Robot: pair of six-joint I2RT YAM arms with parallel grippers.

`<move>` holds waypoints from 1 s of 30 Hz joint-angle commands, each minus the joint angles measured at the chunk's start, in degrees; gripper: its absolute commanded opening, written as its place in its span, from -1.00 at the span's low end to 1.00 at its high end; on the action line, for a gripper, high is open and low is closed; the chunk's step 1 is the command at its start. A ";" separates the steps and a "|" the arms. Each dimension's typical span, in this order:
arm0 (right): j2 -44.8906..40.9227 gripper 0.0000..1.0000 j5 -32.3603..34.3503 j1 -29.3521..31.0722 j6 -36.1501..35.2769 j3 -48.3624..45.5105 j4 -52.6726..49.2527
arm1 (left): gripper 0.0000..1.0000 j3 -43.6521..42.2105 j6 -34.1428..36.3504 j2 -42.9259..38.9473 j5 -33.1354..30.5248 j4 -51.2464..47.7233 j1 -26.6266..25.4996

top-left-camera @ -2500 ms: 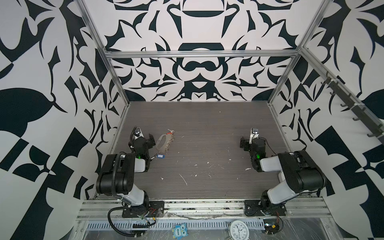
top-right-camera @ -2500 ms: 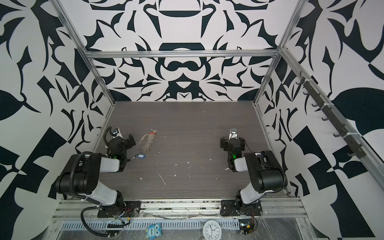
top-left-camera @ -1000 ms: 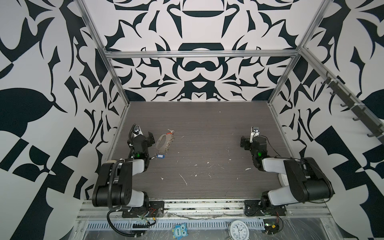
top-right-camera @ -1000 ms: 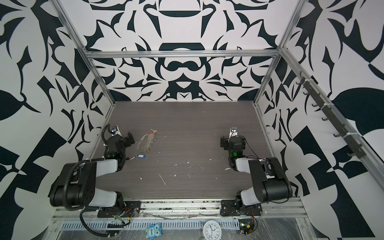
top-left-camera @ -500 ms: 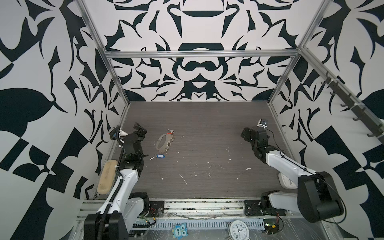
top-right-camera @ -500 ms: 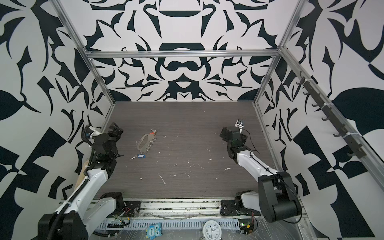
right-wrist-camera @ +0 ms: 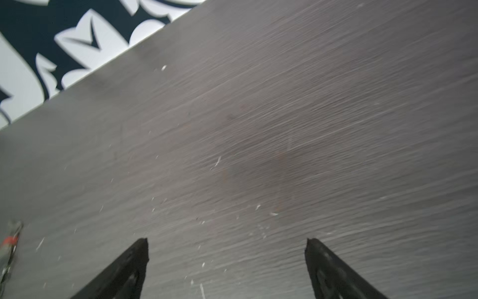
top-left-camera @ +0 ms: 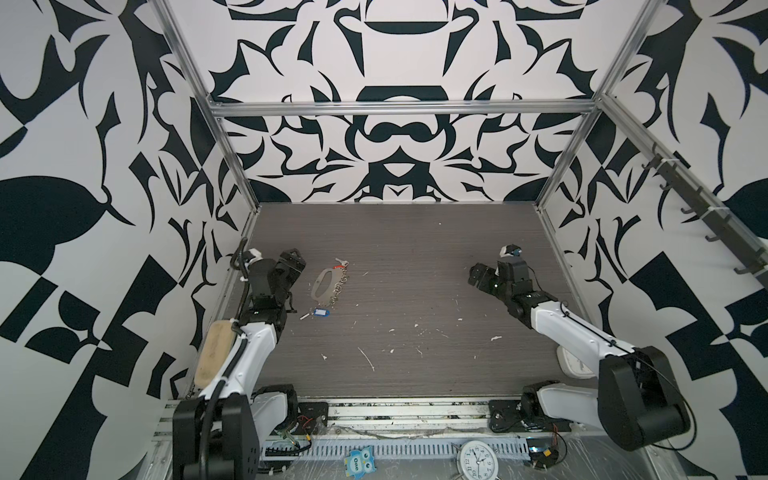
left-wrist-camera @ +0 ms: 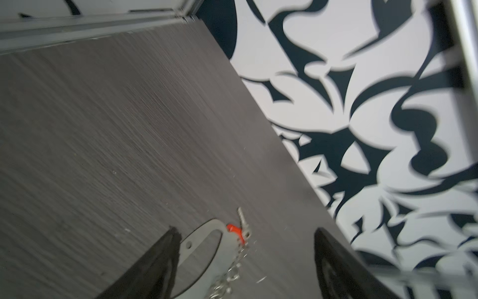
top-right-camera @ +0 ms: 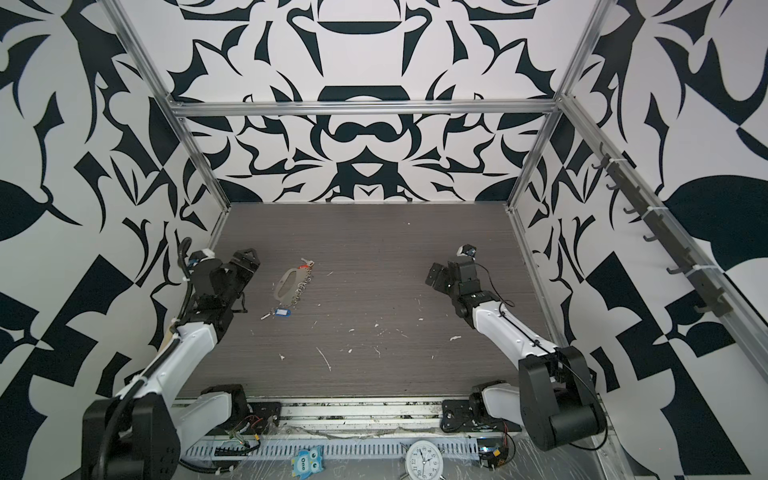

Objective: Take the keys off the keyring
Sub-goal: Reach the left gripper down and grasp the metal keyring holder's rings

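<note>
The keyring (top-left-camera: 320, 291) (top-right-camera: 283, 291), a flat silver plate with a slot and a row of small rings, lies on the left of the dark table. A red key tag (top-left-camera: 340, 262) (top-right-camera: 306, 262) sits at its far end and a blue key tag (top-left-camera: 321, 312) (top-right-camera: 282, 312) at its near end; whether they are attached I cannot tell. My left gripper (top-left-camera: 293, 268) (top-right-camera: 245, 266) hovers open just left of the plate. In the left wrist view the plate (left-wrist-camera: 225, 259) and red tag (left-wrist-camera: 236, 231) lie between the spread left gripper (left-wrist-camera: 245, 230). My right gripper (top-left-camera: 478, 276) (top-right-camera: 436, 278) (right-wrist-camera: 227, 243) hangs open over bare table, far right.
Small white scraps (top-left-camera: 368, 359) litter the middle of the table. A white clock (top-left-camera: 573, 365) lies by the right arm's base. A tan oblong block (top-left-camera: 214, 353) rests along the left wall. Patterned walls close in three sides, with a hook rail (top-left-camera: 706, 216) on the right.
Both arms have drawn their elbows back toward the near edge and raised their grippers. The left gripper has risen and turned, close to the keyring. The right gripper has moved toward the middle.
</note>
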 commanded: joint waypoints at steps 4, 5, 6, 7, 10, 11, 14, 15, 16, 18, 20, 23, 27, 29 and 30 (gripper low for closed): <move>0.49 0.81 -2.78 3.95 -4.35 3.18 -0.66 | 0.46 9.37 8.48 10.69 3.74 -9.05 -7.59; 0.86 0.80 -2.89 4.25 -4.51 3.36 -0.74 | 0.43 11.28 10.26 12.64 2.57 -11.26 -9.14; 1.28 0.79 -3.12 4.35 -4.60 3.62 -0.96 | 0.40 13.07 11.62 14.38 1.90 -13.03 -10.33; 1.87 0.76 -3.59 4.48 -4.69 3.84 -0.98 | 0.37 15.07 12.96 16.43 0.85 -15.36 -11.74; 3.90 0.72 -4.67 4.76 -5.00 4.70 -1.11 | 0.26 20.78 16.49 22.63 -2.79 -21.54 -15.09; 4.51 0.71 -4.88 4.91 -5.00 4.93 -1.09 | 0.20 22.60 17.76 24.85 -4.04 -23.24 -16.12; 6.22 0.70 -5.43 5.01 -5.19 5.64 -0.78 | 0.05 27.08 20.74 30.04 -7.86 -27.44 -18.88; 6.71 0.69 -5.61 4.96 -5.30 5.89 -0.86 | 0.03 28.16 21.53 31.40 -9.21 -28.46 -19.62; 7.16 0.69 -5.92 5.01 -5.38 6.12 -0.77 | 0.02 29.30 22.39 32.75 -10.62 -29.31 -20.26; 7.90 0.69 -6.21 5.04 -5.57 6.46 -0.67 | -0.05 30.98 23.52 35.14 -12.54 -30.20 -21.02; 8.49 0.69 -6.22 5.09 -5.72 6.66 -0.67 | -0.12 32.43 24.38 37.10 -13.63 -30.67 -21.34; 9.06 0.69 -6.20 5.05 -5.91 6.84 -0.72 | -0.22 33.59 24.96 39.00 -14.11 -30.72 -21.49; 9.63 0.69 -6.12 5.06 -5.99 7.19 -0.67 | -0.32 34.68 25.52 40.76 -14.62 -30.76 -21.89; 9.94 0.69 -5.90 5.05 -6.00 7.43 -0.67 | -0.37 35.07 25.87 41.41 -15.13 -30.97 -22.19; 9.93 0.69 -5.86 5.02 -5.89 7.45 -0.69 | -0.39 35.18 25.94 41.65 -15.50 -31.10 -22.31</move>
